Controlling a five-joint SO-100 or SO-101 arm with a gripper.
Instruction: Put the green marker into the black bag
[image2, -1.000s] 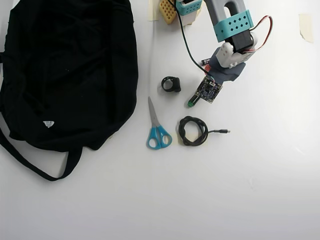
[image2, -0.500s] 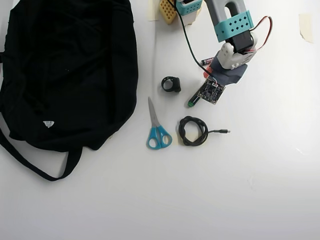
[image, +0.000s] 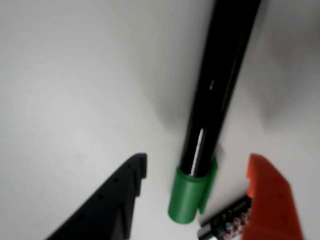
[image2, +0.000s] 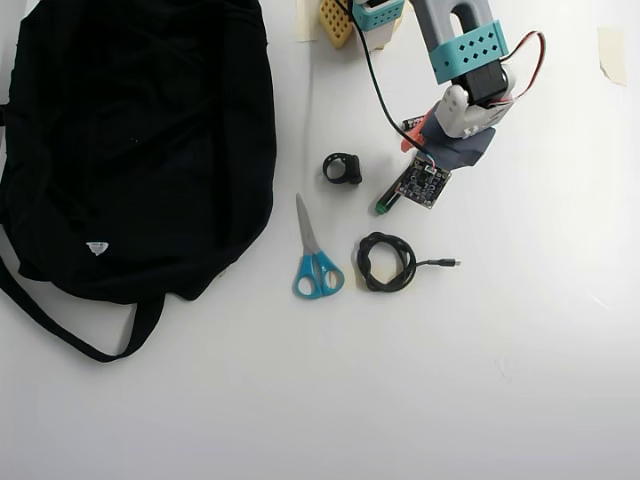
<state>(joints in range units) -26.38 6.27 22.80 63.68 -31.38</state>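
1. Wrist view: our jaws stand part open around the green marker, the black one on the left and the orange one on the right, neither touching it. The gripper straddles the barrel just above the green cap.
2. In the overhead view the green marker lies on the bench just right of a small black ring, mostly hidden under our arm, with only its green end showing.
3. The black bag sits well apart at the far left, its straps trailing toward the near edge.
4. We judge the grasp as the risk. The barrel is round and glossy, so closing off-centre could roll it away or pinch only the cap.
5. A small cylinder with pink print lies just beside the orange jaw and could be caught or nudged.
6. On the way left, the scissors and a coiled cable lie near the path. The bag's mouth is not visible, so a drop could land on top of the fabric.
7. The bench is plain white and smooth, otherwise uncluttered.
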